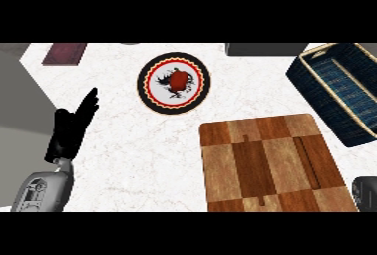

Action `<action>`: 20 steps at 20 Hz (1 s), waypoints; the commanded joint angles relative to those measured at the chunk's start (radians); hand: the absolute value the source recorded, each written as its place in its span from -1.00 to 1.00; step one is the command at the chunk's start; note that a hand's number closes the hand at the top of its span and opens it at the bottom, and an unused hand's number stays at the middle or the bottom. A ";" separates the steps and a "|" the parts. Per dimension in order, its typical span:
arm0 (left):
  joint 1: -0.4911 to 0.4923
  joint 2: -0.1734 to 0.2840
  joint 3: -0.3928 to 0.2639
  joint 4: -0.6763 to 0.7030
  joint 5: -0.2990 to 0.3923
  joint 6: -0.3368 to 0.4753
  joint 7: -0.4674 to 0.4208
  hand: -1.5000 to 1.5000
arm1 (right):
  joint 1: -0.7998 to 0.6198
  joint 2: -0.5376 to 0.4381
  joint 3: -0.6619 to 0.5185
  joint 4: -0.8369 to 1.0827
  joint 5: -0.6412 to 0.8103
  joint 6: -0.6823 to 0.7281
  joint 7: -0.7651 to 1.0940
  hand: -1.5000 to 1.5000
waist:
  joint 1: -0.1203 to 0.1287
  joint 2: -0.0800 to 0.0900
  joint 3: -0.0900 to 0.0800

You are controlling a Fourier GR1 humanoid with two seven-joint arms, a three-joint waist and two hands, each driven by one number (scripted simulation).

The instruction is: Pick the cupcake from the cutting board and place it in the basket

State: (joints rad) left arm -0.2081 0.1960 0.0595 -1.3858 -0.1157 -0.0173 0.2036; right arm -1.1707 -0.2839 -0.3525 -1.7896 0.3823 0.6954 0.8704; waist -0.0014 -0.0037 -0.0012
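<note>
The wooden checkered cutting board (273,164) lies at the lower right of the white counter, and its top shows nothing on it. No cupcake is visible anywhere. The dark blue woven basket (313,82) with a tan rim stands at the upper right, past the board's far right corner; its inside looks bare. My left hand (74,124) rests at the left edge, open, fingers straight and pointing up. A small black part of my right hand (365,194) shows at the right edge, beside the board's near right corner; whatever it may hold is hidden.
A round plate (154,92) with a black and red rim sits left of the basket, a red item (177,79) at its centre. A maroon block (65,53) lies at the far left, and a dark grey object (265,49) at the far edge.
</note>
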 commanded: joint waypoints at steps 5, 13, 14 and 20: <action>-0.020 -0.004 0.001 -0.005 -0.006 0.014 0.027 0.00 | -0.014 -0.329 0.088 0.248 0.178 0.133 -0.140 1.00 | 0.018 0.014 0.000; 0.001 -0.007 -0.018 -0.035 -0.012 0.000 0.042 0.00 | 0.048 -0.517 0.123 0.580 0.331 -0.037 -0.479 1.00 | 0.028 0.014 0.001; -0.032 0.022 0.019 -0.016 0.006 -0.011 0.051 0.00 | 0.078 -0.530 0.113 0.583 0.332 -0.062 -0.523 1.00 | 0.019 0.012 0.001; 0.016 0.002 0.005 -0.032 0.004 -0.013 0.023 0.00 | 0.091 -0.603 0.094 0.802 0.319 -0.114 -0.797 1.00 | 0.020 0.009 0.001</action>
State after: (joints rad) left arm -0.2109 0.1884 0.0491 -1.4129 -0.1221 -0.0200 0.2257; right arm -1.0859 -0.8372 -0.2453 -1.0993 0.7059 0.6039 0.2176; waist 0.0195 0.0081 0.0005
